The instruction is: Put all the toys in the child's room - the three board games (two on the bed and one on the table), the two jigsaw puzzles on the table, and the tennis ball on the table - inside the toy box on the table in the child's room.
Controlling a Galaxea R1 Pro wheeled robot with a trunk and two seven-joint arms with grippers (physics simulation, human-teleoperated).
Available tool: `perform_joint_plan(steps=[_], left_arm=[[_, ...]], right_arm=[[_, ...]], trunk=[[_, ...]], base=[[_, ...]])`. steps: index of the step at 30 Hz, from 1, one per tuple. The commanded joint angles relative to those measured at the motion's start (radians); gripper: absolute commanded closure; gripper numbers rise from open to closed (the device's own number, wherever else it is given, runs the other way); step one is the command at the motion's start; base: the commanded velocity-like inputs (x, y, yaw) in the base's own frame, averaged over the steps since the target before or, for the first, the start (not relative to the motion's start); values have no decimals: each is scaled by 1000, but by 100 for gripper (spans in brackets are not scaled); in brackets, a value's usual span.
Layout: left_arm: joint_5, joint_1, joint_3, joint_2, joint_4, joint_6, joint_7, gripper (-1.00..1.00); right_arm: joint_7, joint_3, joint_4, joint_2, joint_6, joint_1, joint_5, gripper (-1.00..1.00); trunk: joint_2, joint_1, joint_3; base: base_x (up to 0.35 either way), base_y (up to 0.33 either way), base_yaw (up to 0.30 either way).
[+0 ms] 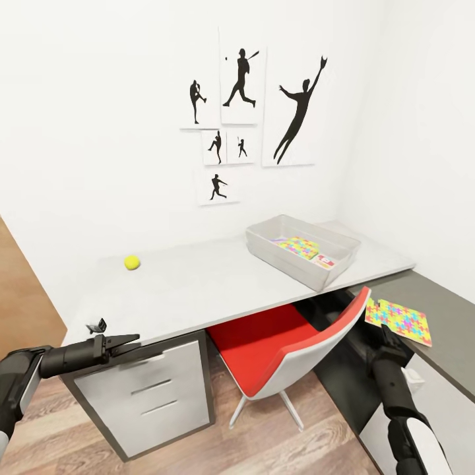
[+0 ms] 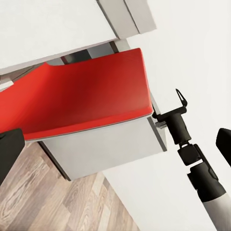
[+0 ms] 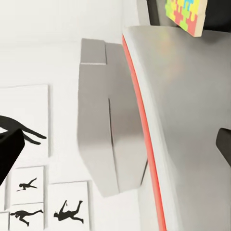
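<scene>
The left gripper [image 1: 128,343] hangs by the light grey table [image 1: 198,284] edge; whether it is open I cannot tell. The small yellow-green tennis ball [image 1: 132,262] lies on the table. The shallow grey toy box [image 1: 290,267] holds one jigsaw square [image 1: 298,247] and a flat game box [image 1: 326,261]. The red chair [image 1: 277,349] stands under the table. The second jigsaw square [image 1: 399,321] lies on the dark lower section [image 1: 448,310]. The right arm [image 1: 396,389] is raised near it; its claw is hidden.

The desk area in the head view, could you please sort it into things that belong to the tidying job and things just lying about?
Job: tennis ball; toy box, already holding a jigsaw puzzle; second jigsaw puzzle on the lower dark section.
Bystanders: red chair; silhouette pictures; drawers.
</scene>
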Motion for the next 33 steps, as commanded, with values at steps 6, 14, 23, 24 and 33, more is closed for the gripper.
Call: perform_joint_plan(steps=[6,14,23,24,33], left_arm=[[-1,0,0,0,-1,10,-4,-100],[-1,0,0,0,-1,7,-4,-100],[-1,0,0,0,-1,6,-4,-100],[-1,0,0,0,-1,6,-4,-100],[-1,0,0,0,0,7,-4,-100]], right_arm=[[3,-3,0,-3,2,-1,-10,-100],[1,-13,5,-11,2,-1,-10,-100],[1,-16,9,-23,2,-1,-17,-100],[1,-16,9,-24,2,-1,-17,-100],[1,-17,9,-25,2,-1,-17,-100]], trunk=[[0,0,-1],[0,0,-1],[0,0,-1],[0,0,-1],[0,0,-1]], base=[[41,-8,0],[7,-2,0],[38,-37,0],[11,-16,0],[3,-130,0]])
